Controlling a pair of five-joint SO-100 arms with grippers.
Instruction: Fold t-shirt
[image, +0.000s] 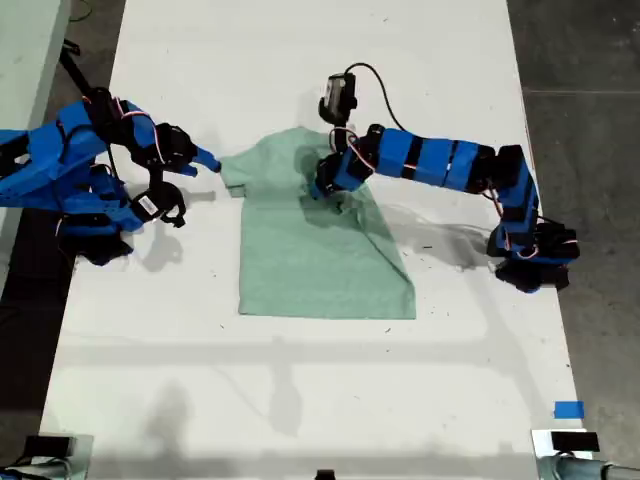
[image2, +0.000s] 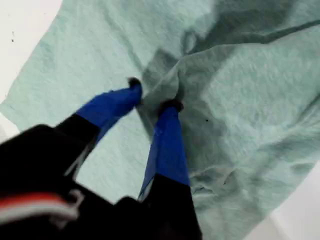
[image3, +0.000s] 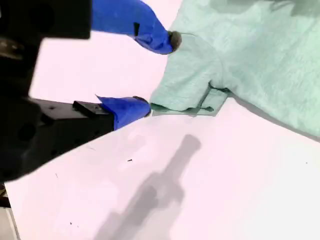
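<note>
T-shirt (image: 320, 245) bunched between my first claw's (image2: 152, 97) jaws.

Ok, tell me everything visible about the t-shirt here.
The t-shirt is pale mint-green heathered cloth, plain, lying on the white table. One side is folded diagonally over the body. My first gripper pinches a raised ridge of cloth mid-shirt; my second gripper is open at the sleeve toward the exterior view's left.

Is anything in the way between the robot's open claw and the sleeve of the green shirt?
No. My second gripper is open right at the sleeve of the t-shirt, with only bare white table around it. My first gripper is already on the cloth, pinching up a fold in the middle.
</note>
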